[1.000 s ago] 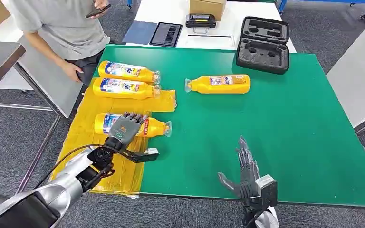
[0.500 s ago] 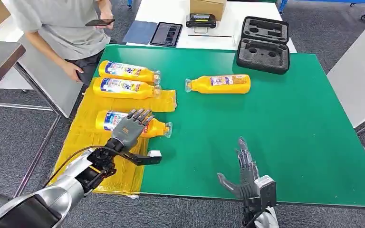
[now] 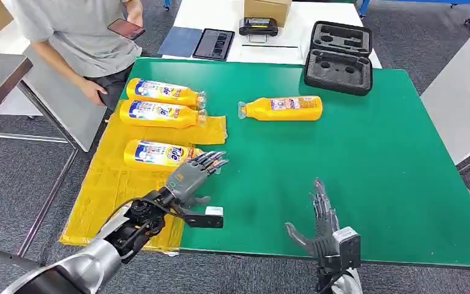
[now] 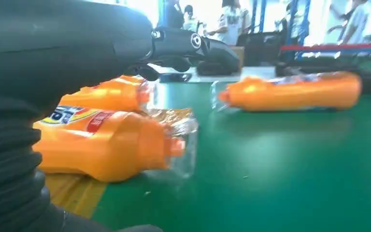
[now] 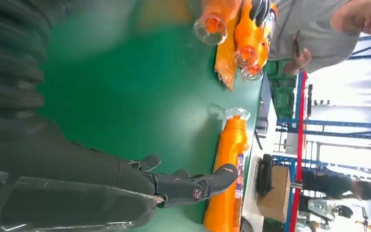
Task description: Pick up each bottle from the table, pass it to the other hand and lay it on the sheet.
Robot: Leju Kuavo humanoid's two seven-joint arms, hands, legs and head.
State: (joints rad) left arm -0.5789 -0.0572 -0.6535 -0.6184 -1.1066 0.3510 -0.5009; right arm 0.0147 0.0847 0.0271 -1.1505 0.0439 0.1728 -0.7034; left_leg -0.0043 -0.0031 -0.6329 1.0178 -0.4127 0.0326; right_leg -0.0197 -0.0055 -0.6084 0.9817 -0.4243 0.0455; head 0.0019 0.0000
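Three orange bottles lie on the yellow sheet (image 3: 107, 190) at the table's left: two (image 3: 162, 92) (image 3: 156, 113) side by side at the back and one (image 3: 156, 153) (image 4: 106, 145) nearer. A fourth orange bottle (image 3: 284, 108) (image 4: 294, 92) (image 5: 229, 164) lies on the green mat, right of the sheet. My left hand (image 3: 193, 174) (image 4: 183, 46) hovers open with fingers spread, just past the near bottle's capped end, holding nothing. My right hand (image 3: 321, 226) (image 5: 174, 186) stands open at the front edge, fingers pointing away from me.
A person (image 3: 79, 37) stands at the far left corner holding a phone (image 3: 125, 27). A black foam case (image 3: 339, 58) sits at the mat's back edge. Behind, a white table carries a tablet (image 3: 214, 44) and a cardboard box (image 3: 267, 9).
My left hand has lifted off the near bottle and moved right, leaving it lying on the sheet. The right hand shifted slightly right.
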